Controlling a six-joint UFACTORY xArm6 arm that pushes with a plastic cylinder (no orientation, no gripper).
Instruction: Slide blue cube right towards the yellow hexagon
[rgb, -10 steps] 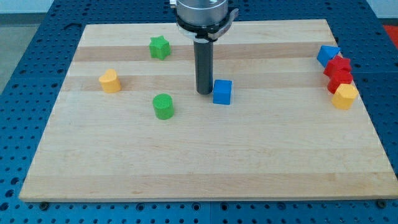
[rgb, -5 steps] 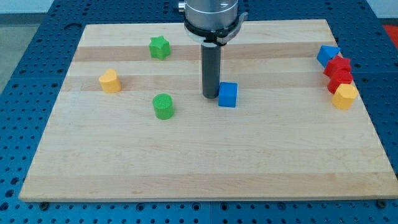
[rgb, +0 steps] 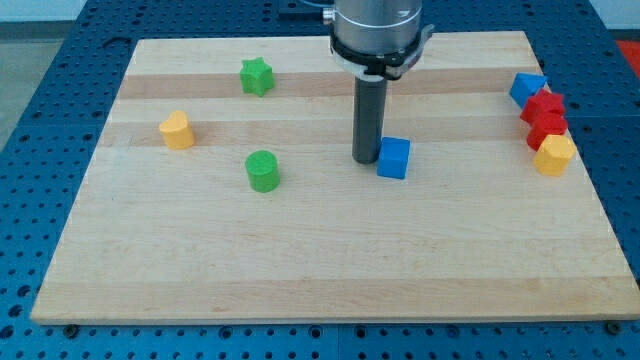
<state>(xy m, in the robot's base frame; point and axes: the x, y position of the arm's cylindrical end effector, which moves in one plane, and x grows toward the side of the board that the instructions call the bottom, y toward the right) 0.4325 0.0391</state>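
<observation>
The blue cube (rgb: 394, 158) sits near the middle of the wooden board (rgb: 330, 270). My tip (rgb: 365, 160) touches the cube's left side. The yellow hexagon (rgb: 554, 154) lies near the board's right edge, well to the right of the cube and at about the same height in the view.
Two red blocks (rgb: 545, 118) and another blue block (rgb: 526, 88) are stacked in a line above the yellow hexagon. A green cylinder (rgb: 263, 171), a green star (rgb: 257, 76) and a yellow heart-like block (rgb: 177, 130) lie on the left half.
My tip and the blue cube have both moved to the right, the cube by about forty pixels. The other blocks have not moved.
</observation>
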